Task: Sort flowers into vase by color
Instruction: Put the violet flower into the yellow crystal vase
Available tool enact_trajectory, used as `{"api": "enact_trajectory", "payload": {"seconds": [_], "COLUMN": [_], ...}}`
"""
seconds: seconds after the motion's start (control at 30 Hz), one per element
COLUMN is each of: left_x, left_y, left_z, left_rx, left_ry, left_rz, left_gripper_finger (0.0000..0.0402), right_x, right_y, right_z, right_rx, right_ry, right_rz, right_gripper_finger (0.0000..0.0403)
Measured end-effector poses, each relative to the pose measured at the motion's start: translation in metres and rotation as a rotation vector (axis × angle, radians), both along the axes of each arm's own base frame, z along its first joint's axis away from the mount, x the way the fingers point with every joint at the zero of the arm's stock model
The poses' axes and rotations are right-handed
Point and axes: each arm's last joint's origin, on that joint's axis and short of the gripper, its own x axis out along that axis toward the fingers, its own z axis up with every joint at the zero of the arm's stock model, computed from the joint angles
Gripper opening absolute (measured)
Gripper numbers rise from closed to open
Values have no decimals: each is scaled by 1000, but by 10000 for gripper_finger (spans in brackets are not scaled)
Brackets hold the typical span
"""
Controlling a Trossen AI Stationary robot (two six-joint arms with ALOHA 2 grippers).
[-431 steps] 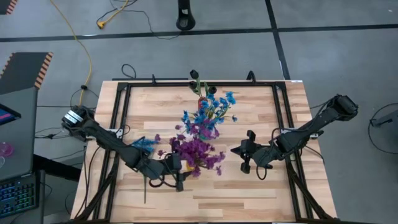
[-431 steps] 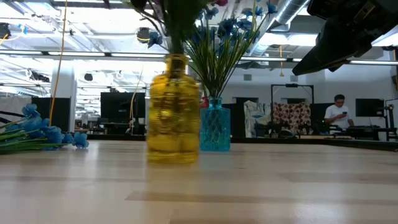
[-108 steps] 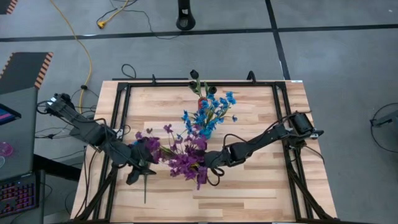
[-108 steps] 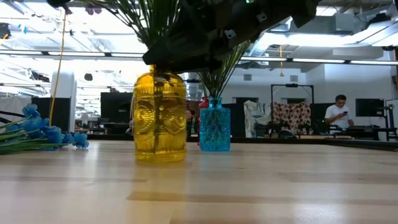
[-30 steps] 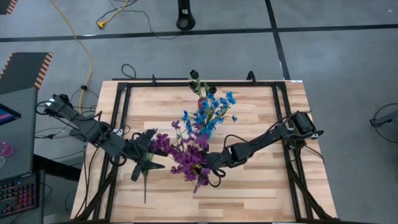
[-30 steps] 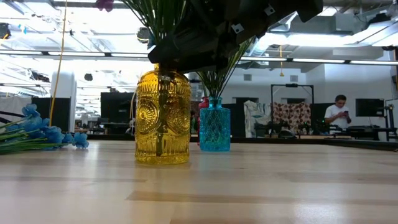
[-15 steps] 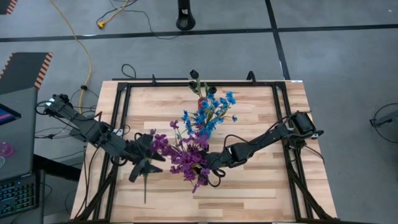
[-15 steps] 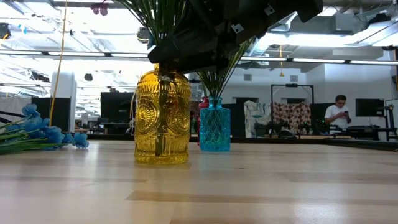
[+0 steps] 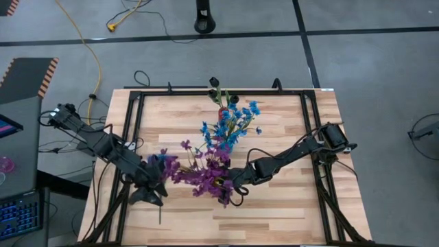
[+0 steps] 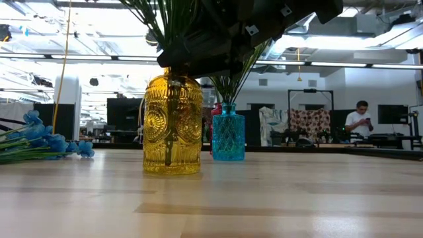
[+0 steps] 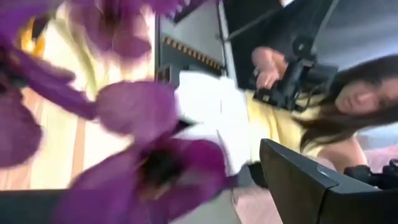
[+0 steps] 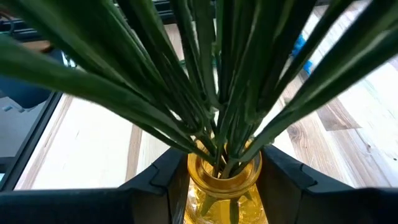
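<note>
A yellow glass vase (image 10: 172, 125) stands on its base on the wooden table, and purple flowers (image 9: 202, 175) rise from it on green stems (image 12: 217, 93). My right gripper (image 12: 224, 186) is shut on this vase. My left gripper (image 9: 155, 181) is to the left of the bunch, fingers spread wide, with purple blooms (image 11: 149, 162) right in front of it. A blue vase (image 10: 228, 135) with blue flowers (image 9: 230, 123) stands farther back. More blue flowers (image 10: 39, 142) lie flat on the table at the left. My right gripper pinches the yellow vase's neck (image 12: 224, 177) between its two fingers (image 12: 283, 180), one on each side. It comes slanting down from the table's right. The vase stands upright with its base on the table. My left gripper has purple blooms between its spread fingers; I cannot tell whether it touches them.
A small red vase (image 9: 221, 112) with dark buds stands behind the blue vase at the far edge. A black frame (image 9: 134, 130) runs around the tabletop. A person (image 11: 292, 112) shows beyond the table in the left wrist view. Bare wood (image 9: 274, 213) lies at the near right.
My left gripper has rolled about its own axis and drawn slightly toward the table's near left corner. The purple blooms beside it have swung leftward with it, and one has left the top of the low view. The yellow vase stands as before.
</note>
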Motion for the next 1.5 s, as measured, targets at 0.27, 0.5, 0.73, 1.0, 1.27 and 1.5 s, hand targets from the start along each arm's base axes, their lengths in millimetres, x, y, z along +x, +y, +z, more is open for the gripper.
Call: {"api": "enact_trajectory", "payload": {"seconds": [0.27,0.5,0.73,1.0,1.27,1.5], "left_x": [-10,-17,-30,-33,-31,-32], "left_y": [1,3,12,16,17,18], "left_z": [-10,-13,-21,-25,-25,-26], "left_rx": [30,5,26,61,92,67], "left_ry": [139,236,408,474,444,485], "left_rz": [-99,-145,-68,36,83,146], "left_gripper_finger": [212,212,212,212,212,212], "right_x": [0,0,1,0,0,-1], "right_y": [0,0,0,0,0,0], "right_z": [0,1,1,0,0,-1], "right_rx": [0,2,1,2,1,-3], "right_ry": [-2,-7,-12,0,-1,11], "right_rz": [0,1,0,1,1,1], "right_gripper_finger": [179,180,180,180,180,180]}}
